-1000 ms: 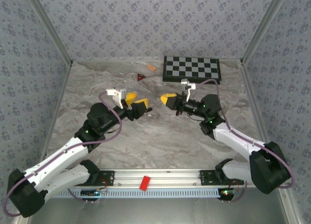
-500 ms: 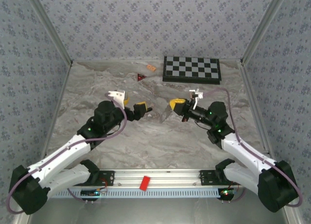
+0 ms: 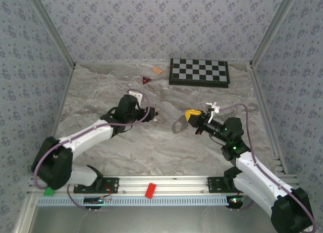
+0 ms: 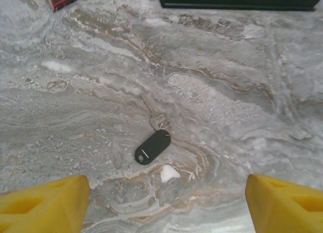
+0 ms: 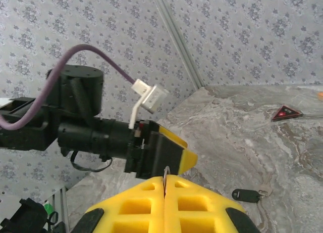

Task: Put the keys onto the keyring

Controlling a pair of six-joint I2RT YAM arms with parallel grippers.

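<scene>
The keys (image 4: 153,146), a small black-headed piece with a thin metal blade, lie flat on the marble. My left gripper (image 4: 166,207) hovers over them, open, one yellow finger at each lower corner and nothing between. From above, the keys (image 3: 156,113) sit just past the left gripper (image 3: 149,114). My right gripper (image 3: 185,118) is shut on the keyring (image 3: 177,126), a pale grey loop sticking out to the left above the table. In the right wrist view the keyring (image 5: 165,173) shows edge-on as a thin sliver pinched in the right gripper (image 5: 165,180), with the keys (image 5: 246,195) beyond on the table.
A checkerboard (image 3: 199,72) stands at the back right of the marble table (image 3: 101,91). A small red triangle (image 3: 147,80) and an orange chip (image 3: 157,70) lie to its left. Patterned walls close in the table on three sides.
The left arm has swung round so its gripper now points down over the keys. The right gripper has drawn back to the right and nearer, still shut on the keyring.
</scene>
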